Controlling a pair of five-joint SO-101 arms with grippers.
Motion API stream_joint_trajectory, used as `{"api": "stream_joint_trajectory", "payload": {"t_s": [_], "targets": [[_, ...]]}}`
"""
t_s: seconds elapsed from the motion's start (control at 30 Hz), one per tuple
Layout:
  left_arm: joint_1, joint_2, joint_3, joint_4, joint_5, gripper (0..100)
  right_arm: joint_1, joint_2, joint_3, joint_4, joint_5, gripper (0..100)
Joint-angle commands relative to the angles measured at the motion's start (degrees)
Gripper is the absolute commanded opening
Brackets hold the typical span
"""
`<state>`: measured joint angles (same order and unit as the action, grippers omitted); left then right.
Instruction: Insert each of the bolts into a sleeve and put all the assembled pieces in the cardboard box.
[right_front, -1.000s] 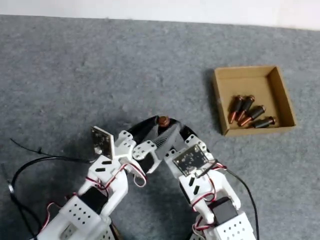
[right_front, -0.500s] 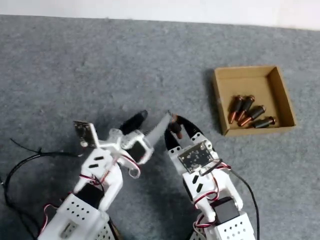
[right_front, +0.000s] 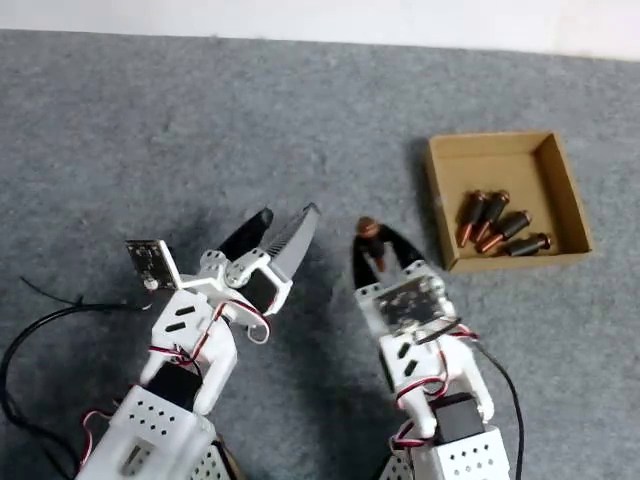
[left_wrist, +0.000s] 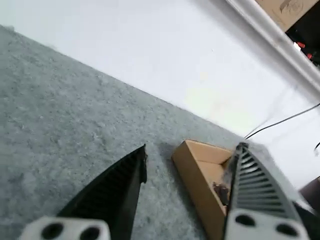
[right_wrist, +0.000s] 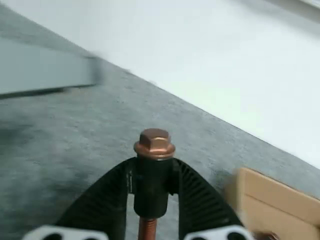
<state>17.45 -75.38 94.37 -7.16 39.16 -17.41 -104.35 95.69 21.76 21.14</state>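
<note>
Carrying the sleeved bolt, clamped mid-worktop in the right pincer, calls for a level swing over the cardboard box near the worktop's right edge, then a low release; the left pincer gapes empty.

Grey carpeted table; cardboard box resting on it

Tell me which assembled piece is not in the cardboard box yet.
The piece clamped in the right gripper, its copper bolt head poking out; the other four lie inside the cardboard box.
</note>
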Motion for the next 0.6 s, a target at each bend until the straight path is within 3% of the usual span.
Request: {"api": "stream_joint_trajectory", "payload": {"t_s": [0.0,0.17,0.3,0.37,0.57], "targets": [[-0.92,-0.48,-2.68,0.09,-2.64,26,5.41,-0.84,3.38,-4.35,-3.43,0.5],[-0.92,-0.22,-2.68,0.18,-2.64,24,9.45,-0.31,-0.75,-5.05,-5.36,0.5],[-0.92,-0.57,-2.68,0.18,-3.69,8,11.74,2.59,-7.60,-5.05,-5.36,0.5],[-0.66,-0.57,-2.68,0.18,-6.42,0,12.44,8.75,-12.79,-5.14,-5.36,0.5],[-0.57,-0.22,-2.68,0.18,-7.82,0,17.01,43.21,-32.92,-8.84,-5.80,0.5]]}}
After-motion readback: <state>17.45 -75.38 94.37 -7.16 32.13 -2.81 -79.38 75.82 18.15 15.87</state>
